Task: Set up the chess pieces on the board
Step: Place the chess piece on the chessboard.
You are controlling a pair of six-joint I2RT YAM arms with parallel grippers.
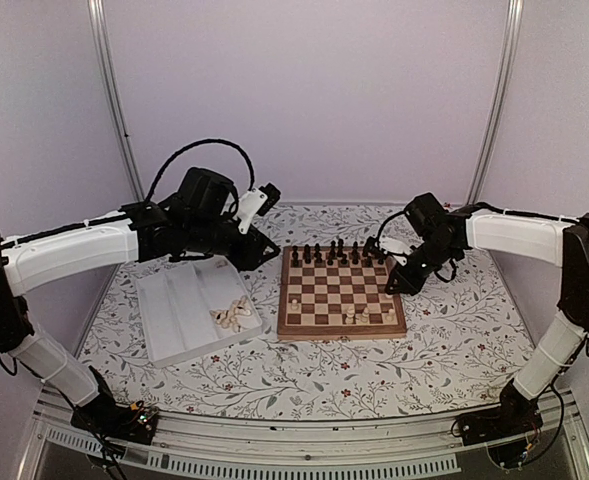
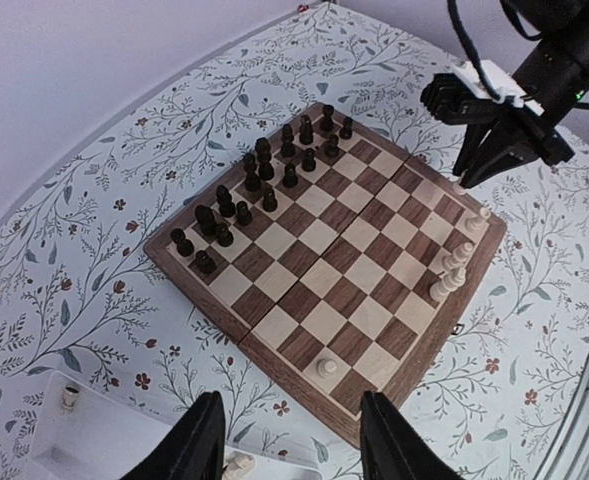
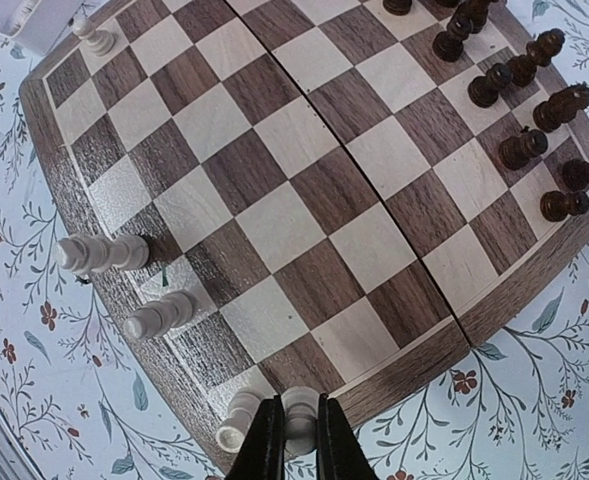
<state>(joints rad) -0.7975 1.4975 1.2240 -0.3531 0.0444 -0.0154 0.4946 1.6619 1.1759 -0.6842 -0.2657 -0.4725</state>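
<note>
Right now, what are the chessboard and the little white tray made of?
The board looks like wood: grain lines show in its dark and pale squares, with a soft satin sheen. The tray looks like plain white plastic, smooth and matte, with moulded ridges, though I can't be sure.

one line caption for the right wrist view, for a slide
Right gripper shut around a pale chess piece at the board's corner, dark pieces lined along the far edge.

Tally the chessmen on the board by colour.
Dark chessmen: 16
Pale chessmen: 5
Total: 21
</note>
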